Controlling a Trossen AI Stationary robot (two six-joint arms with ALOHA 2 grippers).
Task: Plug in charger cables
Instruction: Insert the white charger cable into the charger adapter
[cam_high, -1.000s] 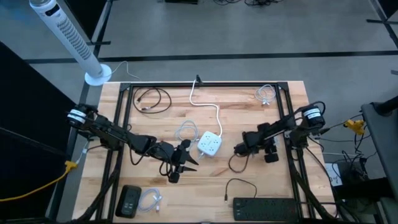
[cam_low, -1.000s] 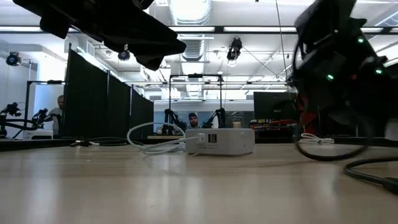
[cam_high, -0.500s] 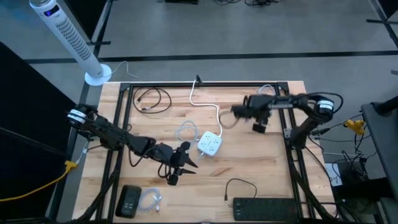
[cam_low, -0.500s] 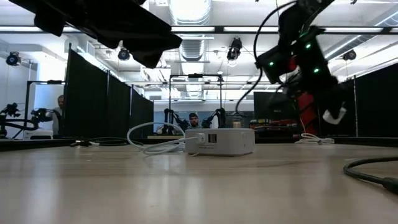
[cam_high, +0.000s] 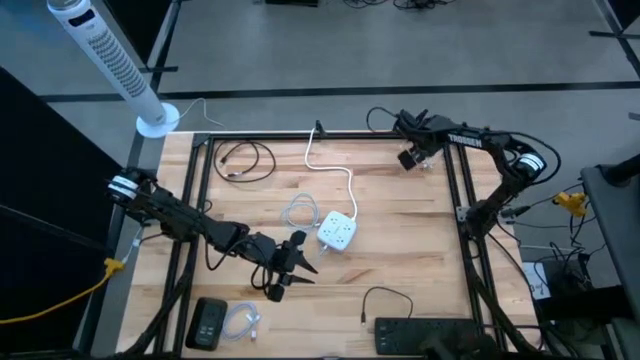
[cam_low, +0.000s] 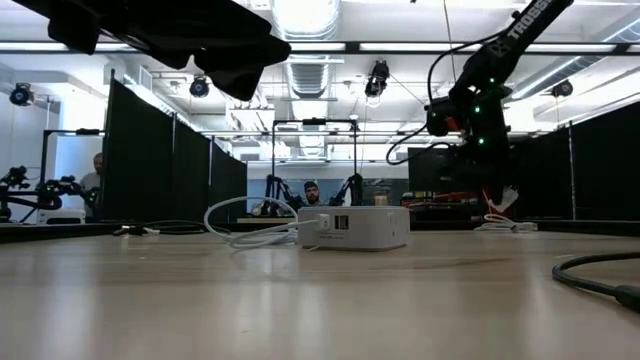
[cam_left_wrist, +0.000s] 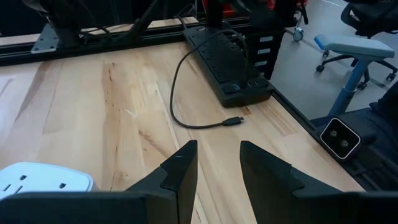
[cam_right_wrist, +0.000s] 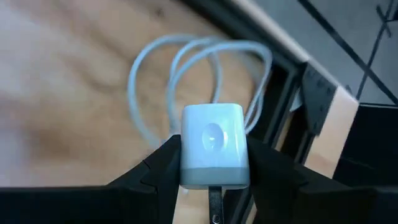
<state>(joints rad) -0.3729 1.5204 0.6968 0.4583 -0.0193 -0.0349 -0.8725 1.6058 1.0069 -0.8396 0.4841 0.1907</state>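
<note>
The right claw (cam_high: 408, 158) hangs over the far right corner of the counter (cam_high: 400, 230), and only the right wrist view shows what it carries: its 2 fingers are clamped on a small white charger block (cam_right_wrist: 213, 154), with a coiled white cable (cam_right_wrist: 205, 68) lying on the wood just beyond it. In the high view that coil (cam_high: 428, 152) sits beside the claw at the counter's far right edge.

The left claw (cam_high: 283, 272) hovers near the middle of the counter, just left of the white socket cube (cam_high: 338, 231). The left wrist view shows its fingers (cam_left_wrist: 180, 177) apart with nothing between them, and past them a black cable (cam_left_wrist: 193, 87) with its small plug lying free beside the black power strip (cam_left_wrist: 230, 62). The high view also shows 1 black coil (cam_high: 243, 160) at far left and 1 white coil (cam_high: 300, 212) beside the cube.
</note>
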